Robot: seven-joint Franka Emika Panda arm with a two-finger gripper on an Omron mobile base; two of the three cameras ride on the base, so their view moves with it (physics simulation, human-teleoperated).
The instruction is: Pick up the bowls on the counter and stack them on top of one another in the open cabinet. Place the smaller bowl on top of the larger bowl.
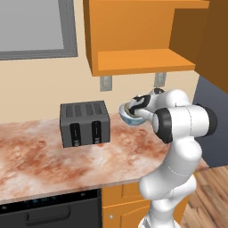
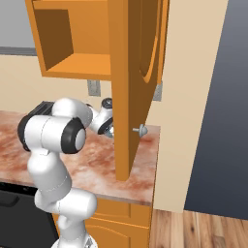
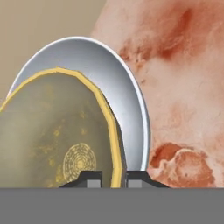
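Marbled counter (image 3: 183,87) — olive-tan bowl (image 3: 52,140) (yellow-rimmed), gripper-pinched (image 3: 111,177)

Kitchen: toaster (image 1: 84,124) on marbled counter (image 1: 35,156), wall cabinet (image 1: 138,38)

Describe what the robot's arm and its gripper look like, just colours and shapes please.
The arm is glossy white, built of fat rounded segments like stacked capsules, with dark, near-black discs capping the joints. No loose cables or lettering are visible. The wrist end is white with black patches. The gripper ends in two small dark finger tips with flat grey faces.
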